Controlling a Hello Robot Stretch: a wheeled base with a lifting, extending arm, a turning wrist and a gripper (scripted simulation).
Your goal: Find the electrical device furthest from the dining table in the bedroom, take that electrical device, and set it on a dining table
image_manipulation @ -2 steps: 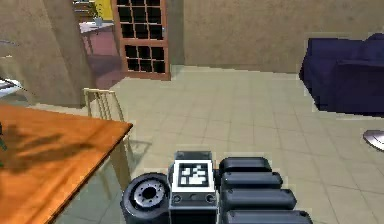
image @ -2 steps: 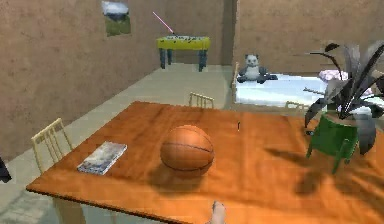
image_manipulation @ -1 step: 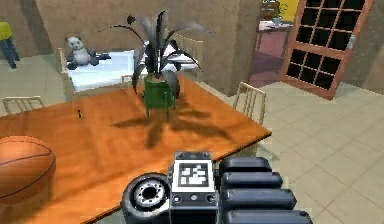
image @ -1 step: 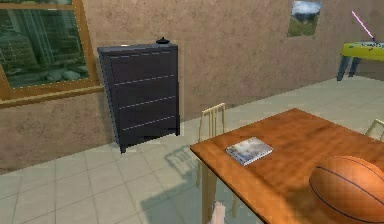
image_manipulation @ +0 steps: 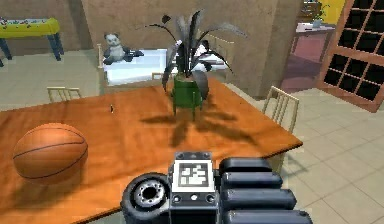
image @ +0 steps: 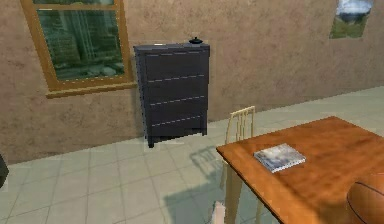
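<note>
A: Which step are we on?
B: Looks like search, not delivery. The base sits just beside the wooden table (image_manipulation: 120,130), arm side facing it. On top are a basketball (image_manipulation: 50,150) and a potted plant (image_manipulation: 188,72), with a book (image: 280,157) near its edge in the forward view.
A: Hand?
B: Hand (image_manipulation: 150,198) sits low at the arm side view's bottom, left of the marker square. I can't make out its far end, so I can't tell if it carries anything.
A: Where's the device?
B: Best candidate is the small dark object (image: 195,41) on top of the dark dresser (image: 172,95) by the window (image: 78,45). Possibly a clock, too small to call.
A: Next?
B: Drive to the dresser, turn arm side to it, lift to top height, extend. First confirm it's the furthest one, since it's fairly near the table.
</note>
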